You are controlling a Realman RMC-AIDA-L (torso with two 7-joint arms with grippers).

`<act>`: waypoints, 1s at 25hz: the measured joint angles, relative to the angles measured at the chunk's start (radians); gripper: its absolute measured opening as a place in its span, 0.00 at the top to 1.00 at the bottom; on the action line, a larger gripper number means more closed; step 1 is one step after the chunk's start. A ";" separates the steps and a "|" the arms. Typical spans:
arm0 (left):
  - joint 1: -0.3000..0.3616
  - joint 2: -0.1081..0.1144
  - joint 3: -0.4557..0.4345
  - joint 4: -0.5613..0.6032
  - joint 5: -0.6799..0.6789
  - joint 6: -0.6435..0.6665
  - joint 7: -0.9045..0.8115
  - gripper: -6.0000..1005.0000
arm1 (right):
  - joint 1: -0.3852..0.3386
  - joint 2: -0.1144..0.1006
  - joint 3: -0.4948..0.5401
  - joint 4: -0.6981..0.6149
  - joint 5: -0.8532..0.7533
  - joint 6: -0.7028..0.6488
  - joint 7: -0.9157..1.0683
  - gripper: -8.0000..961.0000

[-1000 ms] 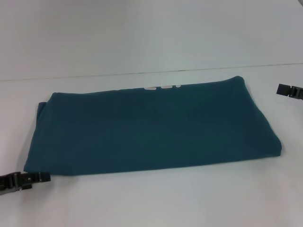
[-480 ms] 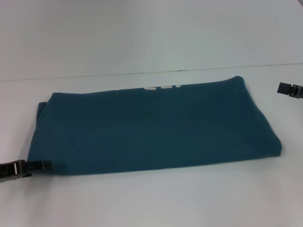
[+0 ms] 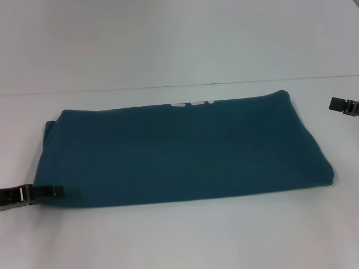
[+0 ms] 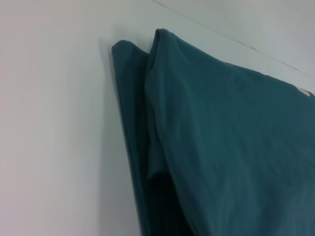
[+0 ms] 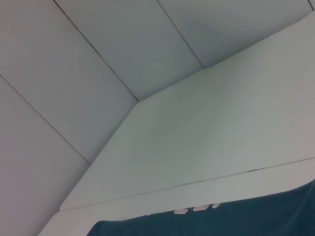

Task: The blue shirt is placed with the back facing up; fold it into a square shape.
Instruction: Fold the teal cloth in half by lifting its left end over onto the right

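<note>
The shirt (image 3: 179, 151) lies as a wide folded band across the middle of the head view, long side running left to right, a sliver of white lettering (image 3: 192, 103) peeking out at its far edge. The left gripper (image 3: 47, 191) sits at the lower left of the frame, its tip at the shirt's near left corner; whether its jaws are parted or closed on cloth cannot be told. The right gripper (image 3: 343, 105) hangs at the right edge, well apart from the shirt, and its jaws cannot be read either. The main risk is a partial grab: the left wrist view shows at least two stacked layers at the left end, one sticking out past the other, so the jaws could catch only the top layer and pull the stack apart when lifted. Dragging one corner alone would also skew the band, since the far corner is unheld. The counter (image 3: 179, 241) offers bare room on every side of the shirt, widest at the bottom of the frame and beyond the far edge.
</note>
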 joint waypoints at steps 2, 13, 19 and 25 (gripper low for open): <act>-0.001 0.000 0.004 0.000 0.000 0.000 0.000 0.22 | 0.000 0.000 0.000 0.000 0.000 0.002 0.000 0.05; 0.001 0.002 0.006 0.012 0.014 -0.036 0.004 0.31 | 0.002 0.006 0.001 0.000 -0.001 0.002 0.000 0.05; -0.003 0.002 0.022 0.013 0.032 -0.031 -0.001 0.53 | 0.000 0.006 0.002 0.000 0.000 -0.002 0.000 0.05; -0.006 0.003 0.026 0.013 0.032 -0.024 -0.001 0.79 | -0.004 0.007 0.006 0.000 0.002 -0.004 0.000 0.05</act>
